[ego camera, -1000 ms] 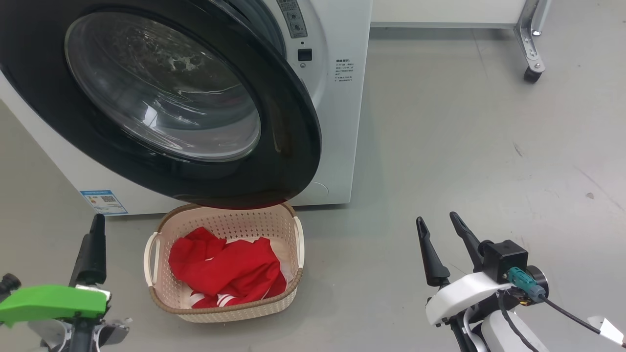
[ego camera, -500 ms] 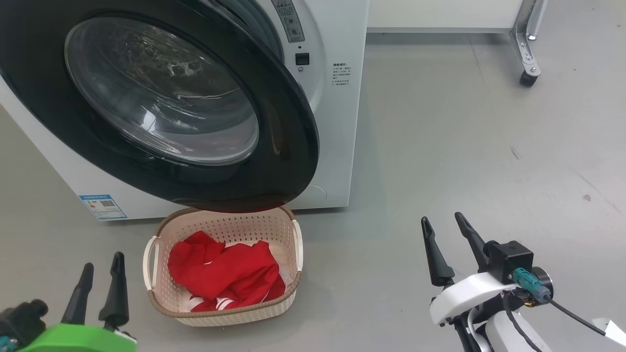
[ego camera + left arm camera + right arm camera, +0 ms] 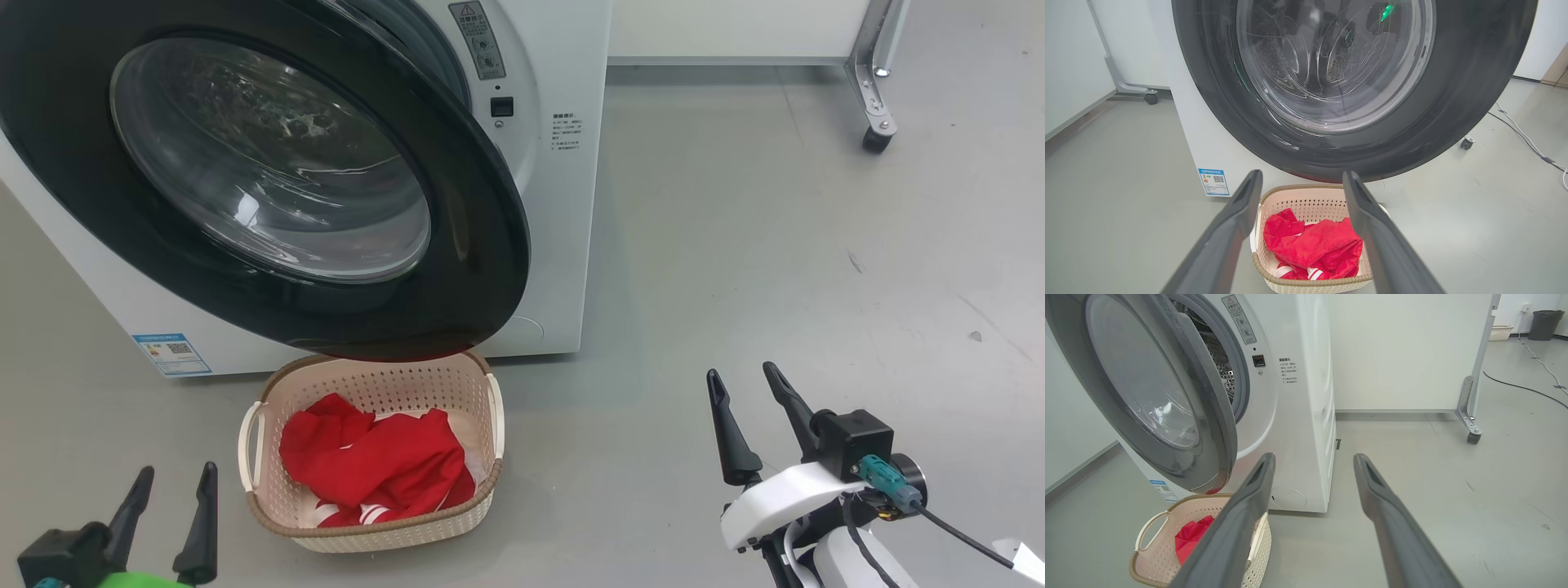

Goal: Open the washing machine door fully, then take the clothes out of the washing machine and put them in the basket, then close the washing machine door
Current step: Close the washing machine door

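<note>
Grey floor point(image 3: 775, 245) is stretching bare at the right. Nearer, the left pincer point(image 3: 179, 470), wide and empty, is dropping back toward the lower left corner, lower than a second ago. The right pincer point(image 3: 741, 371) is waiting wide and empty at lower right. The clothes point(image 3: 384, 465) are lying in the basket point(image 3: 384, 537) at lower centre, under the washing machine door point(image 3: 482, 245), which is hanging ajar, so probably only closing is remaining. On the washing machine point(image 3: 571, 245), the blue QR label point(image 3: 173, 353) and warning sticker point(image 3: 478, 37) are showing print too small to read.

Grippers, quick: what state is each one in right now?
Left gripper: open, holding nothing.
Right gripper: open, holding nothing.
</note>
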Tool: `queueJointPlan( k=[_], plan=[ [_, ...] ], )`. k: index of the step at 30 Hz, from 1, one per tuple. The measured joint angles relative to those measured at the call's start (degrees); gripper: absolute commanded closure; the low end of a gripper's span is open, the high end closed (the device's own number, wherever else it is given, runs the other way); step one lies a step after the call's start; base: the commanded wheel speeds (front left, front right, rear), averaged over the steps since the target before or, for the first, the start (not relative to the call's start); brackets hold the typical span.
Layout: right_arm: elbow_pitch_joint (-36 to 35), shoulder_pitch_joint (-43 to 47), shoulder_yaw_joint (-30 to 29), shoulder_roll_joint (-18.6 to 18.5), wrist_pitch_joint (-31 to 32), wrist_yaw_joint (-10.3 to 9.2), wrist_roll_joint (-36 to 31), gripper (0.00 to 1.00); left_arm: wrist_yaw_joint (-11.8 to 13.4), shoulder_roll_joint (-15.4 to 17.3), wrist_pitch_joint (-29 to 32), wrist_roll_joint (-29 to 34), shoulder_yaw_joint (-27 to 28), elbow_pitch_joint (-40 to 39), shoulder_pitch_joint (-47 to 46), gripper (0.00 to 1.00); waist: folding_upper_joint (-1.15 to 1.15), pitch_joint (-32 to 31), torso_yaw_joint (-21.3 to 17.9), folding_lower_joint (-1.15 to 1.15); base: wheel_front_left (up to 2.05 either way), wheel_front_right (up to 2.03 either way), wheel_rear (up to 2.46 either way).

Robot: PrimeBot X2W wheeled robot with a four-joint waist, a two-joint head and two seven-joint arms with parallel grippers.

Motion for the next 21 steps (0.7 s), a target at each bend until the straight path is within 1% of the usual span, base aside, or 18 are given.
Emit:
queueJointPlan(
  k=[1, 4, 5, 9, 12, 19, 20, 21],
  plan=[
    [-0.05, 0.07, -0.08, 0.00, 0.00, 0.00, -0.01, 0.00, 0.08, -0.43, 0.03, 0.91, 0.68, -0.29, -0.01, 0.00, 0.00, -0.04, -0.02, 0.00, 0.00, 0.00, 0.00],
    [-0.16, 0.18, -0.25, 0.00, 0.00, 0.01, -0.05, 0.00, 1.43, -1.83, 0.07, 4.66, 3.93, -2.75, -0.10, 0.00, 0.00, -0.10, -0.01, 0.00, 0.00, 0.00, 0.00],
    [-0.19, 0.20, -0.27, 0.00, 0.00, 0.01, -0.15, 0.00, 1.59, -2.26, 0.07, 5.63, 4.69, -3.42, -0.09, 0.00, 0.00, -0.12, -0.01, 0.00, 0.00, 0.00, 0.00],
    [-0.46, 0.21, -0.30, 0.01, 0.00, 0.14, -0.51, 0.00, 3.56, -3.82, 0.07, 9.98, 6.90, -4.99, -0.08, 0.00, 0.00, -0.16, 0.02, 0.00, 0.00, 0.00, 0.00],
    [-0.59, 0.21, -0.32, 0.02, 0.00, 0.34, -0.52, 0.00, 3.85, -5.20, 0.07, 11.95, 7.04, -5.37, 0.02, 0.00, 0.00, -0.14, 0.09, 0.00, 0.00, 0.00, 0.00],
    [-0.83, 0.23, -0.30, 0.02, 0.00, 0.49, -0.59, 0.00, 3.83, -8.39, 0.07, 13.93, 7.75, -5.22, 1.94, 0.00, 0.00, -0.05, 0.26, 0.00, 0.00, 0.00, 0.00],
    [-0.88, 0.23, -0.31, 0.01, 0.00, 0.51, -0.62, 0.01, 3.81, -8.62, 0.07, 14.30, 8.03, -5.23, 2.08, 0.00, 0.00, -0.03, 0.28, 0.00, 0.00, 0.00, 0.00],
    [-0.91, 0.23, -0.31, 0.01, 0.00, 0.51, -0.86, 0.11, 3.80, -8.83, 0.07, 14.57, 8.34, -5.28, 2.12, 0.00, 0.00, -0.01, 0.30, 0.00, 0.00, 0.00, 0.00]
  ],
)
